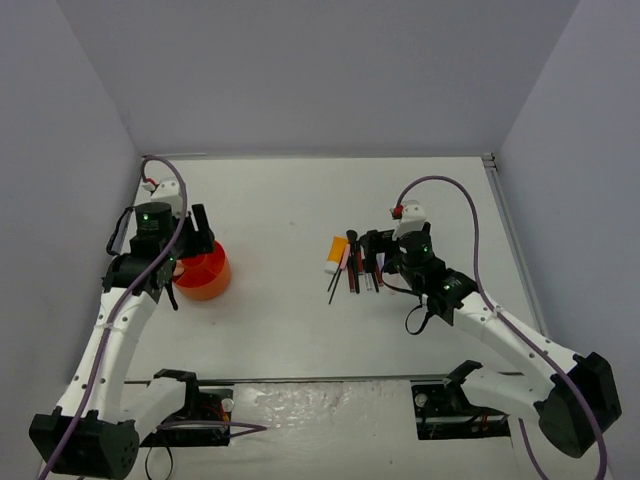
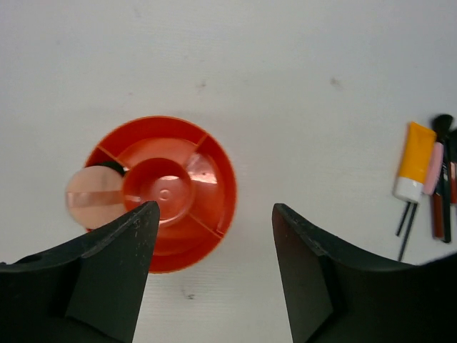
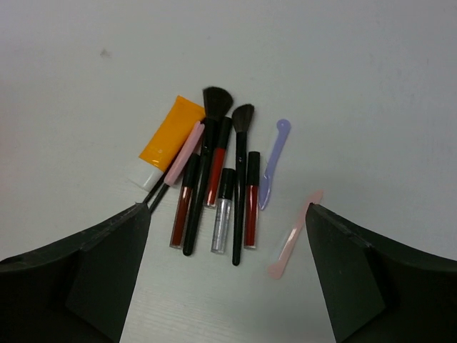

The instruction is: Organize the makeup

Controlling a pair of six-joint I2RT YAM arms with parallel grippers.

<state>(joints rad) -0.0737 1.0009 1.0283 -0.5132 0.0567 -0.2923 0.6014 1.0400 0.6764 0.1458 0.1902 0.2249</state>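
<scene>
Right pincer (image 3: 227, 207) hangs spread above the makeup (image 3: 215, 171), seemingly clear of it.

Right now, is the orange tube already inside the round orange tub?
No, the orange tube lies on the table, well apart from the tub.

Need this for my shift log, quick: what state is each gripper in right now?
Left gripper: open, holding nothing, above the orange tub.
Right gripper: open, holding nothing, above the makeup.
</scene>
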